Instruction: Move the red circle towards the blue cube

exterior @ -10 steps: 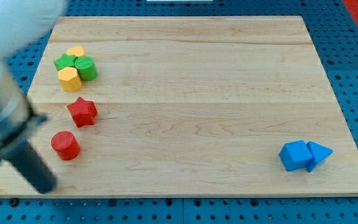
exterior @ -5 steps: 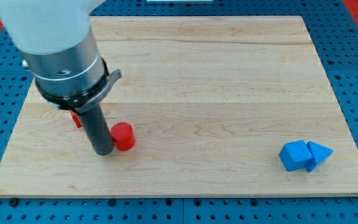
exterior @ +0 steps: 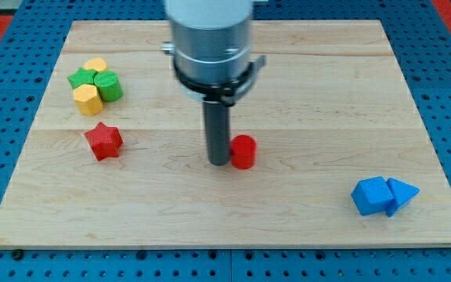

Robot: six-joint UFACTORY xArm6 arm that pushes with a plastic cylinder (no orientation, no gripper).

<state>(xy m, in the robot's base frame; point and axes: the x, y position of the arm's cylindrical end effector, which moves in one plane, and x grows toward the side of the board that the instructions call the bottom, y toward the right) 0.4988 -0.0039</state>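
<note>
The red circle [exterior: 244, 151], a short red cylinder, stands near the middle of the wooden board [exterior: 304, 94]. My tip [exterior: 218, 161] touches its left side. The blue cube [exterior: 371, 196] sits near the board's lower right corner, far to the right of and below the red circle. A blue triangle [exterior: 402, 193] touches the cube's right side.
A red star [exterior: 104, 141] lies at the view's left. A cluster of blocks sits at the upper left: a green star-like block [exterior: 81, 78], a green cylinder [exterior: 109, 86], a yellow block [exterior: 95, 65] and a yellow hexagon [exterior: 87, 99].
My tip swept from the board's lower left to the right, pushing the red circle from the left edge to near the middle. The other blocks have not moved.
</note>
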